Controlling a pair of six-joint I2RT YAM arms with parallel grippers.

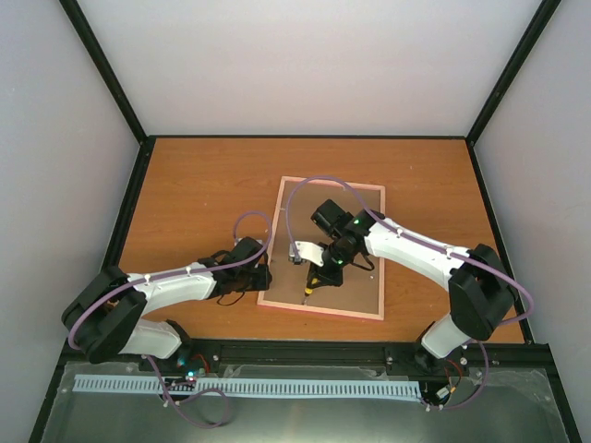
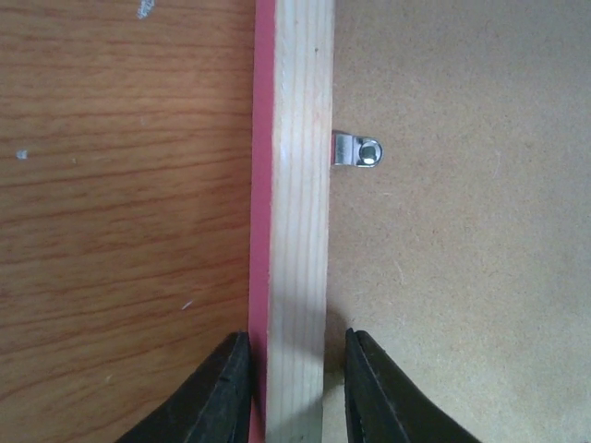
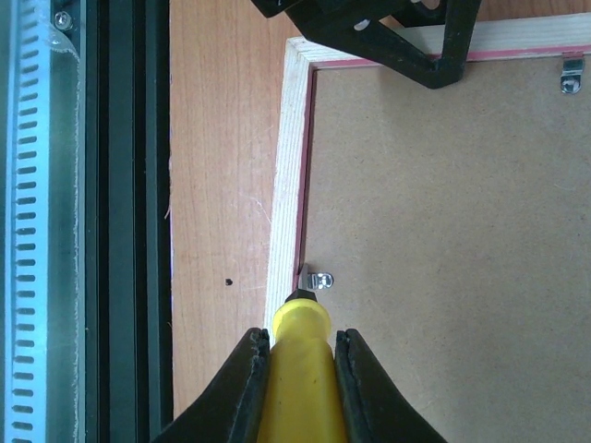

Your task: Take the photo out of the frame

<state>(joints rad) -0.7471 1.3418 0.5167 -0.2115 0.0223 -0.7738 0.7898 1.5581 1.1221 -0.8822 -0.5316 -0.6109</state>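
Frame (image 2: 297,185) lies face down, right of centre on tabletop (image 1: 203,194), brown backing board (image 3: 443,258) up. Left tool (image 2: 295,351) partly open, astride frame's left rail: one finger against pink outer edge, other over board with slim gap to wood. Right tool (image 3: 301,337) clamped on yellow screwdriver (image 3: 300,378) handle. Screwdriver tip at small metal clip (image 3: 319,280) on near rail.
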